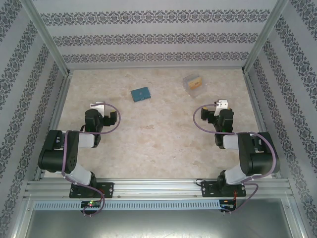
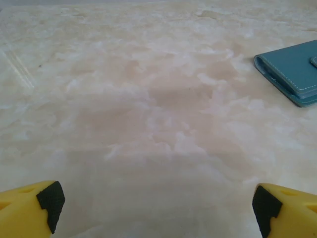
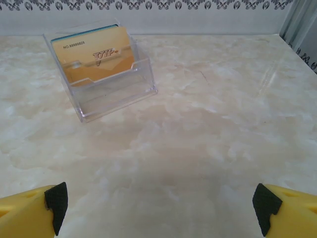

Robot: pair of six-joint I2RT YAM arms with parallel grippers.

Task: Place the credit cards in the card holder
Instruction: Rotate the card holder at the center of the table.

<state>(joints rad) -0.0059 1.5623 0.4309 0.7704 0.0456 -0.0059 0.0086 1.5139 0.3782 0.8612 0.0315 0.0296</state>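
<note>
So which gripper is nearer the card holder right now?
Left. The left gripper sits to the left of the card holder, slightly nearer the bases. The right gripper is farther off to its right, nearer the clear box.

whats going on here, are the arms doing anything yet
Nothing is being handled yet. The left pincer and the right pincer are both open and empty above the table. The credit cards, a yellow-orange one in front, stand in a clear plastic box ahead of the right arm. The teal card holder lies closed on the table, ahead and to the right of the left arm.
</note>
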